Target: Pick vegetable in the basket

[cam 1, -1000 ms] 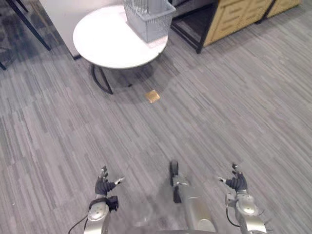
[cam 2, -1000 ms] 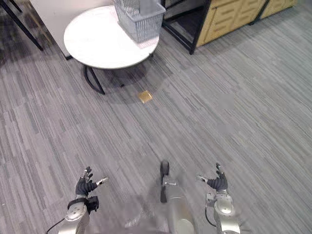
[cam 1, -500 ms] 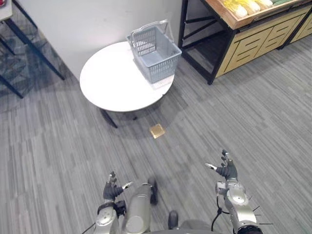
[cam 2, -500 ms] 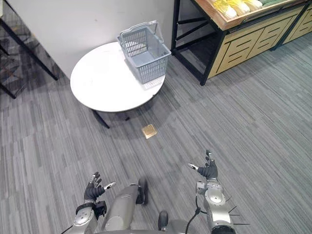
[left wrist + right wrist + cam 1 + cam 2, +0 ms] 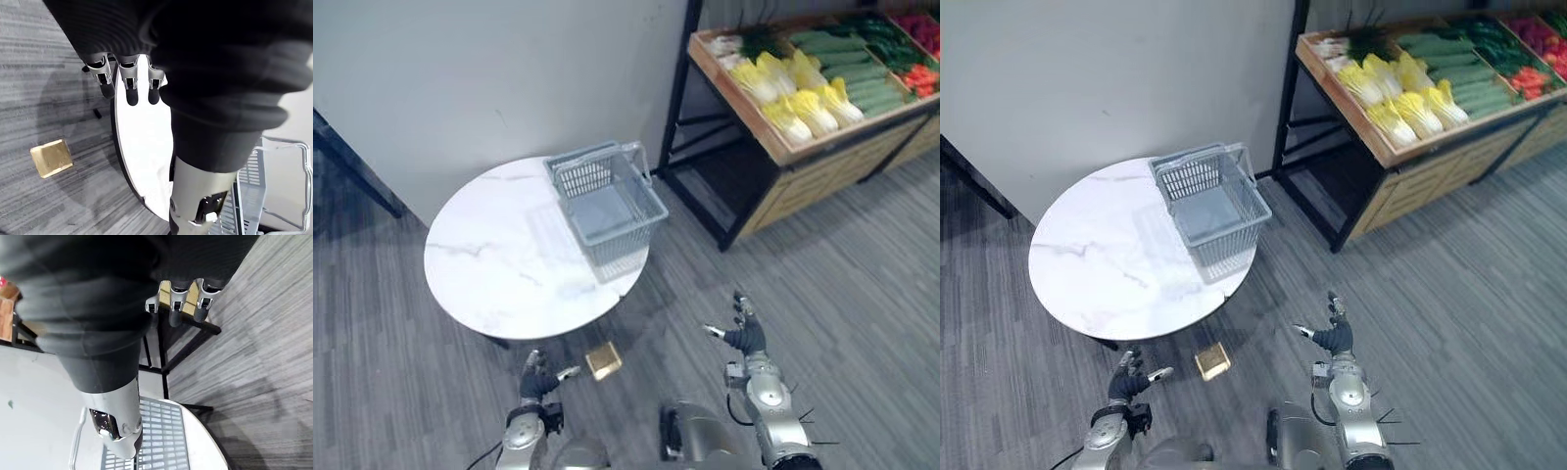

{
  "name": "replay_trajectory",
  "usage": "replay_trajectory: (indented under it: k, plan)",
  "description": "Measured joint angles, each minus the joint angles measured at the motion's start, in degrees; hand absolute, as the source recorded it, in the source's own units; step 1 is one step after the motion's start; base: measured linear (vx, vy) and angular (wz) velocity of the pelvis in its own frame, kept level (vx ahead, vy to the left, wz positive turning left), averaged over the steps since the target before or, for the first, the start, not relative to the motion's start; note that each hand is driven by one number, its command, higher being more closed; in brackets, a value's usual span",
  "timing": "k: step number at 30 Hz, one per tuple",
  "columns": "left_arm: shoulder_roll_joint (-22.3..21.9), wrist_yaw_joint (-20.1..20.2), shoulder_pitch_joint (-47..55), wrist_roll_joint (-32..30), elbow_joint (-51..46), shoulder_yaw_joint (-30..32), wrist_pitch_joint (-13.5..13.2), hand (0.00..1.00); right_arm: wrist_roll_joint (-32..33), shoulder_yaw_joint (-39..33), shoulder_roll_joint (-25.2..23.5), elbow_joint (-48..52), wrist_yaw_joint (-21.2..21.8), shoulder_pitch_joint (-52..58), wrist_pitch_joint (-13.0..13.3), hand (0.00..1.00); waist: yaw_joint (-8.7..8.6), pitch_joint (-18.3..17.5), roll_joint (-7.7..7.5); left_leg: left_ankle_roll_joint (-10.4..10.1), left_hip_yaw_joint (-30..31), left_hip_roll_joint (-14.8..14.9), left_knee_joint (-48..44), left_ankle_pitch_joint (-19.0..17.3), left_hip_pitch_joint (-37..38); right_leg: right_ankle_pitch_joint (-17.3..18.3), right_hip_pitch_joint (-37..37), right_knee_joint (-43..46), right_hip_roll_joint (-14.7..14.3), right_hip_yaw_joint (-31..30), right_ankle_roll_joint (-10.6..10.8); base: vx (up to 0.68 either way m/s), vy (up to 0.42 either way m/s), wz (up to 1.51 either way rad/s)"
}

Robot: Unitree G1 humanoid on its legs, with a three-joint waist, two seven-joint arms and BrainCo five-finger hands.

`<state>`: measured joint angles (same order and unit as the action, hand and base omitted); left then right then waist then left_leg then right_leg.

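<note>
Left wrist view: note fingers [image 5: 131, 92] of left hand [image 5: 205, 73] straight and loose, thumb held apart, curled round nothing. Right wrist view: log the same for fingers [image 5: 177, 304] of right hand [image 5: 98, 298], extended in a row and relaxed.

From eye views, place left hand low over grey striped carpet [image 5: 862, 294], just beside small tan square block [image 5: 603, 361] lying on the floor near the table's edge, not touching it. Place right hand raised over the carpet between table and stand, touching neither.

Further out, find round white marble-patterned table [image 5: 489, 274] with grey plastic mesh basket [image 5: 607, 211] standing upright on the side nearer the stand.

Beyond that, by the wall, record wooden display stand on black metal frame [image 5: 842, 135] carrying vegetables: pale yellow-white cabbages [image 5: 798, 98], long green vegetables [image 5: 847, 69], red ones [image 5: 925, 76] at its far corner. Mark all vegetables as lying on the stand, well apart from both hands and from the basket.
</note>
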<state>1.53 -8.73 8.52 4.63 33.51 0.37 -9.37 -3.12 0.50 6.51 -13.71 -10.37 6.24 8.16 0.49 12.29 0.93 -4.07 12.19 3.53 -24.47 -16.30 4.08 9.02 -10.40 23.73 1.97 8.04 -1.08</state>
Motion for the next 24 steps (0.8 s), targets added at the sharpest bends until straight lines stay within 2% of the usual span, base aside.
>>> replay_trajectory:
  k: [1,2,3,4,6,8,9,10,11,14,17,24]
  plan:
    - [-1.0,0.0,0.0,-0.2,-0.6,0.4,0.0,0.0,0.0,0.2,0.7,2.4,0.0,0.9,0.0,0.0,0.25,0.0,1.04,-3.1,-2.3,1.3,-12.1,2.8,-4.4,0.3,5.1,-3.4,-1.0,1.9,-0.5,0.42,-0.262,1.23]
    - [-1.1,0.0,0.5,-0.2,-1.3,0.4,0.0,0.0,0.0,0.5,0.5,3.2,-0.1,1.4,0.0,0.0,0.67,0.1,1.02,-3.4,-4.2,2.7,-17.4,2.7,-6.8,0.5,8.0,-5.4,-1.5,1.8,-0.9,0.38,-0.2,0.7]
    - [-1.1,0.0,1.6,-0.2,-2.5,0.4,-0.1,0.0,0.0,0.8,0.0,4.1,-0.5,1.4,0.3,0.0,1.76,0.1,0.86,-2.5,-9.4,5.0,-24.1,2.0,-9.4,0.6,12.4,-8.3,-2.3,2.0,-1.1,0.32,-0.154,0.17]
    - [-1.2,0.0,2.0,-0.3,-3.0,0.3,-0.1,0.0,0.0,1.0,0.0,4.4,-0.7,1.2,0.5,0.0,2.35,-0.2,0.68,-1.6,-12.6,6.3,-25.7,1.4,-11.3,0.6,14.4,-9.7,-2.4,2.3,-1.2,0.28,-0.145,0.01]
    - [-1.3,0.1,3.1,-0.3,-3.1,0.1,-0.1,0.0,0.1,1.2,-0.5,5.4,-0.8,0.5,0.5,0.0,2.92,-0.9,0.28,-0.3,-16.6,7.6,-21.4,0.7,-14.4,0.9,16.5,-12.2,-2.0,2.0,-1.6,0.21,-0.071,-0.15]
    - [-1.3,0.2,3.5,-0.4,-3.0,0.1,0.0,0.0,0.0,1.1,-0.4,5.6,-0.8,0.2,0.4,0.0,3.58,-1.2,1.04,-0.2,-17.0,7.2,-7.0,1.5,-15.5,0.9,17.5,-13.3,-1.7,1.0,-1.5,0.27,0.037,-0.28]
    - [-1.1,0.2,3.5,-0.4,-2.9,0.1,0.0,0.0,0.0,1.1,-0.4,5.2,-0.8,0.3,0.4,0.0,3.31,-1.5,1.43,0.0,-16.5,6.4,-0.1,4.3,-15.0,1.1,18.0,-13.2,-1.8,1.0,-1.1,0.25,0.15,-0.22]
    - [-0.7,0.5,3.7,-0.6,-2.2,-0.2,0.0,0.0,-0.6,0.3,0.1,4.1,-0.8,0.1,0.3,0.0,3.47,-2.3,2.59,-2.9,-13.4,5.4,6.6,12.3,-13.6,2.5,18.5,-12.8,-2.4,-0.5,0.9,0.21,0.133,-0.16]
    - [-0.2,0.7,3.5,-0.6,-1.7,-0.3,0.0,0.0,-1.0,0.3,-0.2,3.1,-0.8,-0.5,0.2,0.0,3.48,-2.4,1.62,-3.6,-13.5,4.8,7.0,12.6,-13.0,3.0,18.9,-12.9,-2.0,-1.1,1.4,0.21,0.123,-0.18]
    - [1.7,1.1,3.5,-0.8,0.7,-0.3,0.0,0.0,-4.0,0.4,-0.4,2.7,-0.8,-1.1,0.2,0.0,3.39,-3.0,-1.47,-2.3,-14.3,2.2,12.7,14.3,-10.1,3.0,18.9,-13.0,0.9,-2.3,1.7,0.13,0.08,0.0]
    - [3.2,1.1,3.9,-1.0,2.2,-0.4,0.0,0.0,-8.5,1.1,0.3,1.1,-1.2,-4.1,0.3,0.0,3.4,-3.2,-1.82,-1.7,-14.7,0.5,17.9,16.6,-7.5,2.5,18.5,-13.1,2.2,-4.5,2.6,0.05,0.08,0.03]
    - [6.1,1.0,3.9,-2.7,3.9,-1.5,-0.4,0.0,-23.6,6.6,6.8,-4.6,-5.3,-16.9,-0.1,0.0,3.37,-3.3,-1.59,-0.3,-14.4,-0.8,30.0,24.5,-5.5,1.5,15.7,-14.9,2.8,-5.3,4.1,-0.08,0.042,0.02]
